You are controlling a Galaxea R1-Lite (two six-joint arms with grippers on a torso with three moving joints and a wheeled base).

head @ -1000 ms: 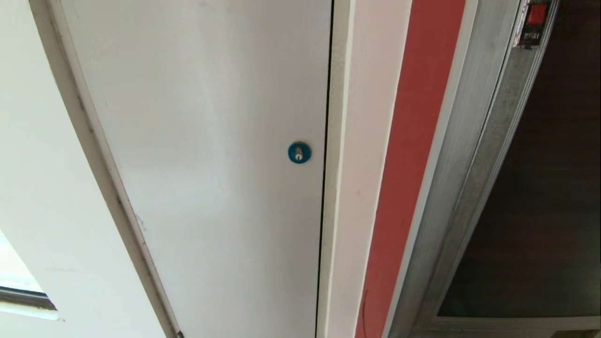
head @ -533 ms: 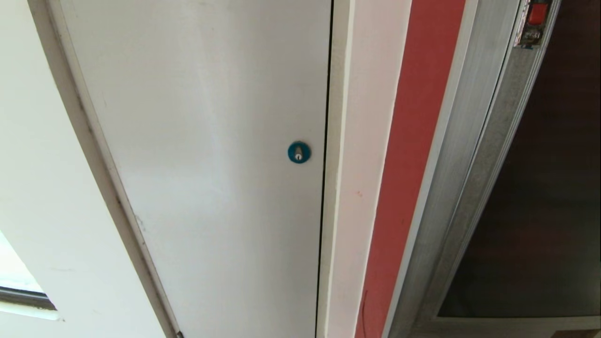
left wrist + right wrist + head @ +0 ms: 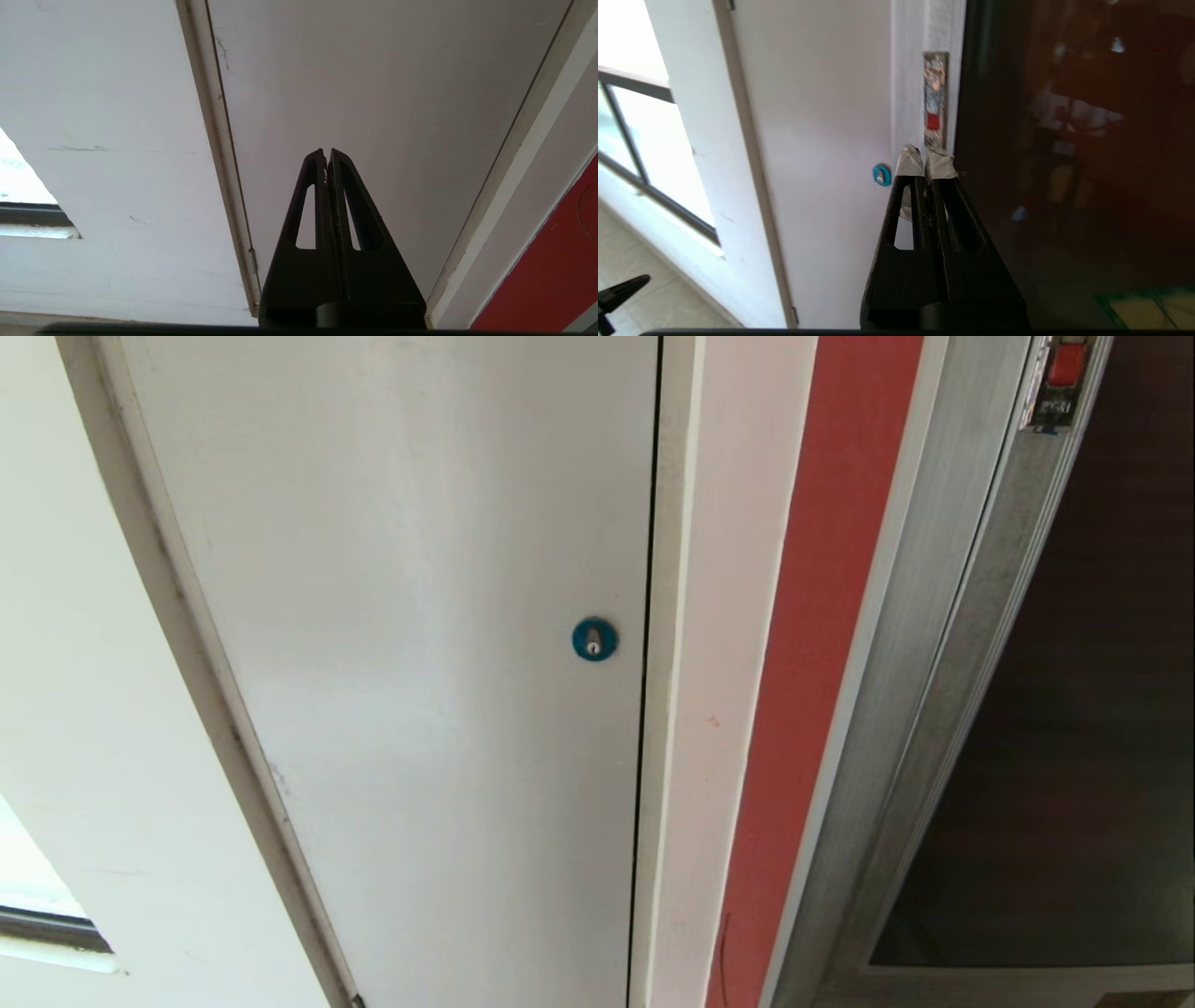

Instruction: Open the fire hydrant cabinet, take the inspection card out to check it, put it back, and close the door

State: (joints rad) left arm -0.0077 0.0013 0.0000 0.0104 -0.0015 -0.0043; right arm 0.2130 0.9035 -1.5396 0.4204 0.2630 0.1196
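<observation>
Just beyond the right tool (image 3: 924, 156), its fingers pressed together, sits the door's (image 3: 1073, 140) red latch (image 3: 932, 121).

The supporting surface is a white wall (image 3: 56, 616). Set in it is a plain white door (image 3: 420, 616) with a round blue lock (image 3: 595, 639) near its right edge. To the right of this door runs a vertical red strip (image 3: 822, 616), followed by the silver frame of the fire hydrant cabinet (image 3: 934, 616). The dark glass door (image 3: 1102, 709) appears to sit flush in that frame, though the viewing angle is steep. A small red latch (image 3: 1067, 364) is mounted on the door's left edge.
</observation>
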